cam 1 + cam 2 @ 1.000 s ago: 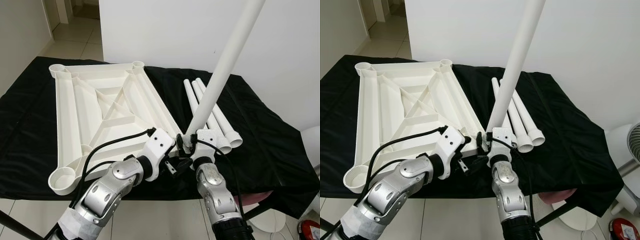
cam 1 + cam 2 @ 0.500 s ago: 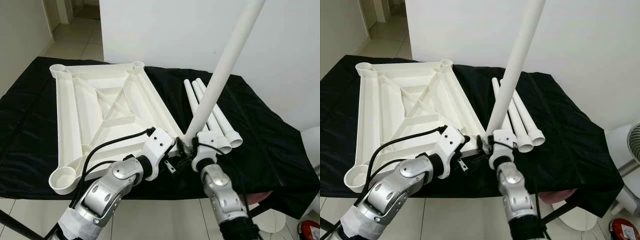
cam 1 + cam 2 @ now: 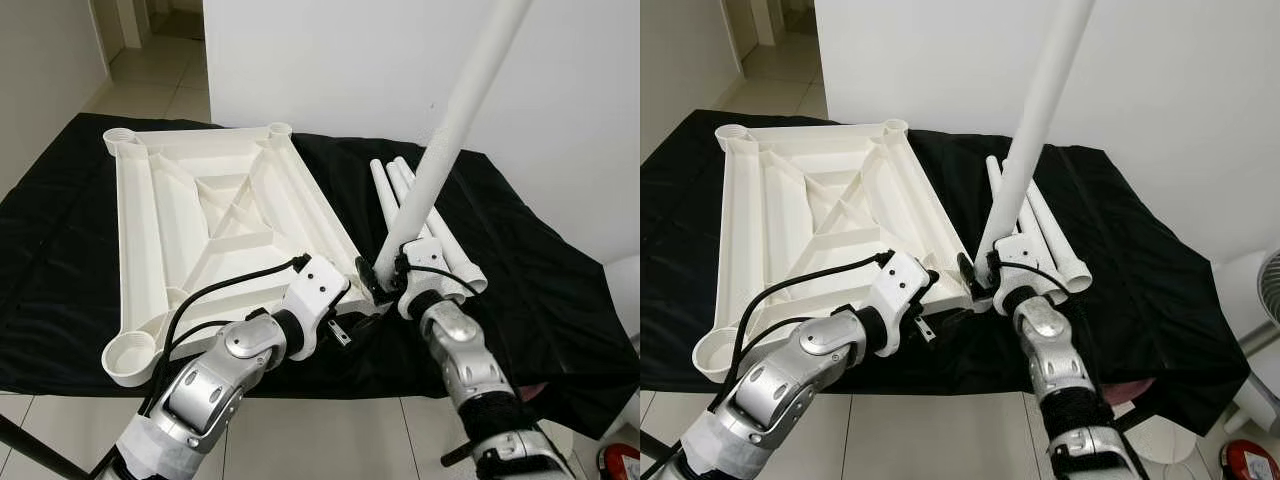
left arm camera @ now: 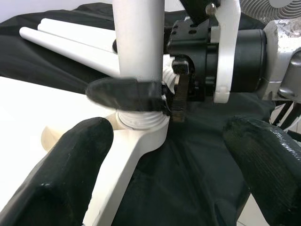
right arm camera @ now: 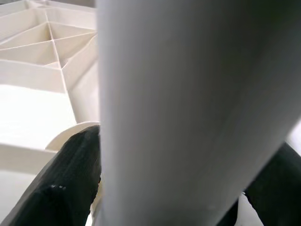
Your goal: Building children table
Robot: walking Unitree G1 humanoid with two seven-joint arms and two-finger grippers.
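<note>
The right gripper [image 4: 162, 94] is open around the white table leg [image 3: 440, 165] just above the tabletop's corner socket [image 4: 141, 125]. The leg's long axis rises steeply from that socket. The left gripper [image 4: 167, 155] stands wide open, empty, just short of the socket.

White tabletop [image 3: 200, 215] (ribbed) — black cloth [image 3: 530, 270]
</note>
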